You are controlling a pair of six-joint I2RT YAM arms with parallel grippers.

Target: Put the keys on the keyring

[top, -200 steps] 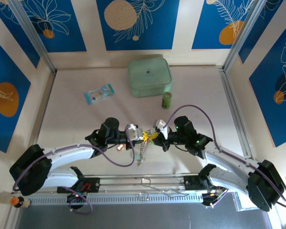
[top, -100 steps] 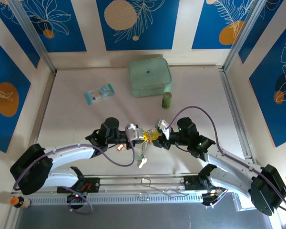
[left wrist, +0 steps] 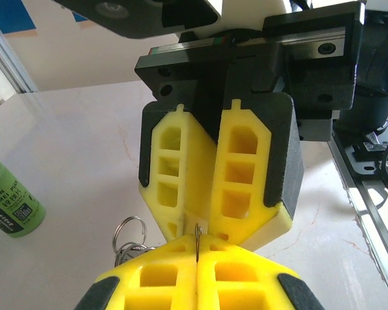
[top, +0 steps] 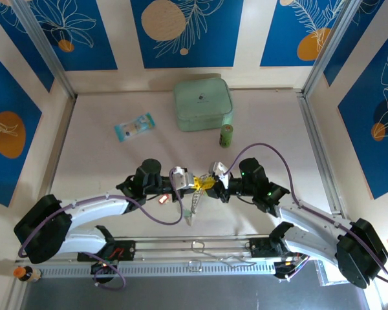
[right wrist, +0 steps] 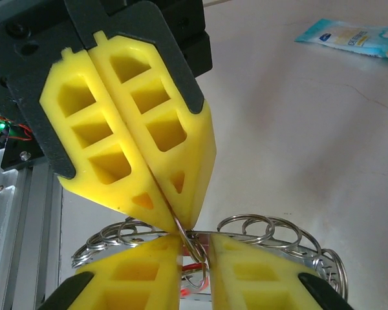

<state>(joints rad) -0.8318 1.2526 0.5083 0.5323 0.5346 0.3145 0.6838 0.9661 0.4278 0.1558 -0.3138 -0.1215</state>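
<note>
Both grippers meet tip to tip over the near middle of the table. My left gripper (top: 193, 183) (left wrist: 197, 244) is shut on a thin wire of the silvery keyring (right wrist: 265, 227), which carries several small split rings (left wrist: 128, 234). A pale bunch (top: 192, 206) hangs from it below the fingertips. My right gripper (top: 211, 184) (right wrist: 195, 250) stands open by a narrow gap. A loop of ring wire passes through that gap without being pinched. Something red (right wrist: 193, 268) shows behind the gap. I cannot make out single keys.
A mint-green square case (top: 202, 103) sits at the back, with a green bottle (top: 227, 135) (left wrist: 6, 197) just in front of it. A blue-and-white packet (top: 134, 126) (right wrist: 349, 39) lies back left. A metal rail (top: 200, 248) runs along the near edge.
The right gripper's jaws parted, backed off slightly to the right, then came back to the left fingertips with a narrow gap. The hanging bunch swung a little. The left gripper stayed shut.
</note>
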